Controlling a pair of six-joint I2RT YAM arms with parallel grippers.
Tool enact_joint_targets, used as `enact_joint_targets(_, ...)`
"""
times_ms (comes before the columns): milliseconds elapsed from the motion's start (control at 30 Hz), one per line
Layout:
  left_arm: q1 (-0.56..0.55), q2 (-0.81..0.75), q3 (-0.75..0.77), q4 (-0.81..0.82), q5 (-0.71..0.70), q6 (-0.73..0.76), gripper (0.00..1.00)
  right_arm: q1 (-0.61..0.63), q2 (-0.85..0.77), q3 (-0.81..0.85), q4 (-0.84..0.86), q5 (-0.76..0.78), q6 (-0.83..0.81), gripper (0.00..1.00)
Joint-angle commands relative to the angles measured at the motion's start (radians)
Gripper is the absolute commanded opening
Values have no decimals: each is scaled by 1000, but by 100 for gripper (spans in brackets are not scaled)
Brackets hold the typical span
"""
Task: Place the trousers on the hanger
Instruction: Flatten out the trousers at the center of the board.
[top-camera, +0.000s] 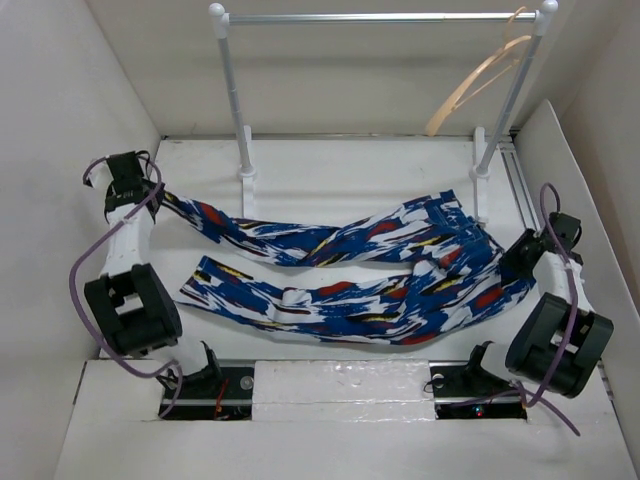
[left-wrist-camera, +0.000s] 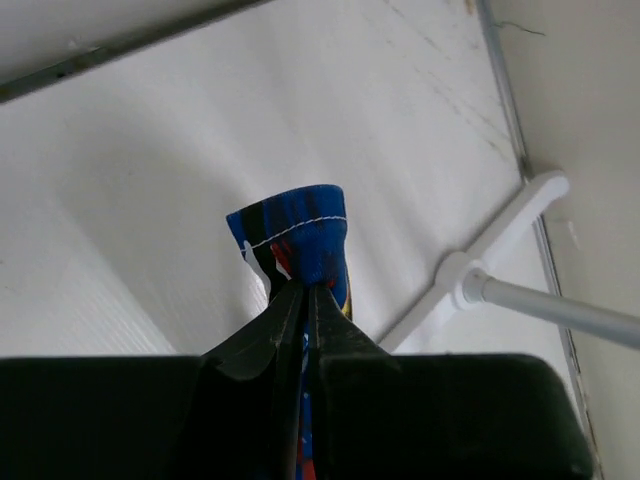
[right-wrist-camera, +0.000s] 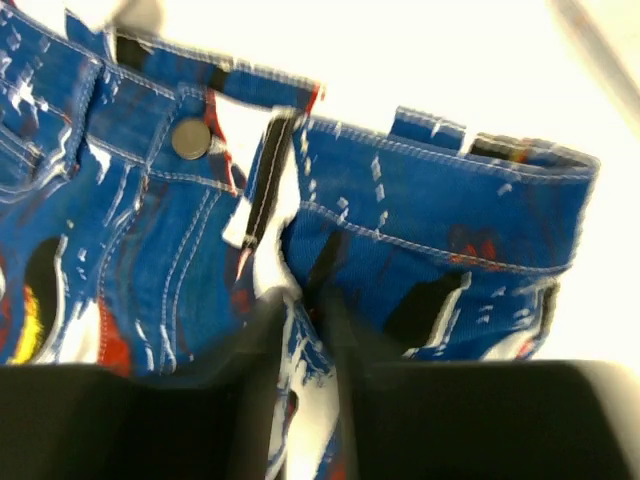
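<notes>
The blue and white patterned trousers lie spread across the table, waist at the right, legs running left. My left gripper is shut on the hem of the far leg, at the far left. My right gripper is slightly open at a fold of fabric at the waist, near the waistband and button. The pale wooden hanger hangs on the rail's right end, apart from both grippers.
A white-posted metal rail rack stands at the back; its left post and foot are near the left gripper. White walls close in on both sides.
</notes>
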Motion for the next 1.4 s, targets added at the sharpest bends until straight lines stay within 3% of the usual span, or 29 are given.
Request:
enact_joint_targets(0, 79, 86, 95, -4, 46, -13, 0, -10, -45, 38, 32, 52, -29, 36)
enact_joint_targets(33, 93, 138, 98, -43, 60, -10, 0, -1, -56, 36, 21, 58, -32, 58)
enact_joint_targets(100, 105, 158, 77, -48, 54, 8, 0, 16, -117, 36, 34, 49, -47, 71)
enact_joint_targets(233, 105, 148, 38, 1, 64, -4, 0, 142, -117, 124, 120, -1, -72, 70)
enact_joint_targets(300, 105, 164, 70, -5, 75, -6, 0, 203, -49, 150, 156, -61, -90, 60)
enact_joint_targets(333, 105, 186, 87, -28, 75, -3, 0, 222, -12, 176, 196, -119, -105, 35)
enact_joint_targets(433, 105, 201, 133, -42, 78, 1, 0, 268, 118, 243, 189, -156, -152, 0)
enact_joint_targets(533, 105, 175, 149, -42, 127, 4, 0, 298, 198, 302, 195, -158, -179, 0)
enact_joint_targets(733, 43, -103, 106, -77, 181, 5, 0, 418, 82, 265, 199, -152, -185, 15)
enact_joint_targets(933, 6, -384, 185, -178, 196, -78, 0, 525, -100, 170, 166, -135, -158, 19)
enact_joint_targets(1100, -22, -452, 435, -384, 106, -107, 0, 610, -152, 199, 68, -75, -188, 24)
enact_joint_targets(1200, -31, -495, 492, -464, 97, -136, 0, 630, -146, 265, 3, -49, -210, 25)
enact_joint_targets(1267, -31, -515, 495, -539, 98, -144, 0, 630, -146, 294, -18, -14, -222, 33)
enact_joint_targets(1333, -31, -517, 462, -590, 65, -118, 0, 630, -133, 279, 9, 5, -227, 49)
enact_joint_targets(1367, -31, -517, 462, -590, 52, -115, 0, 630, -122, 279, 9, 8, -225, 49)
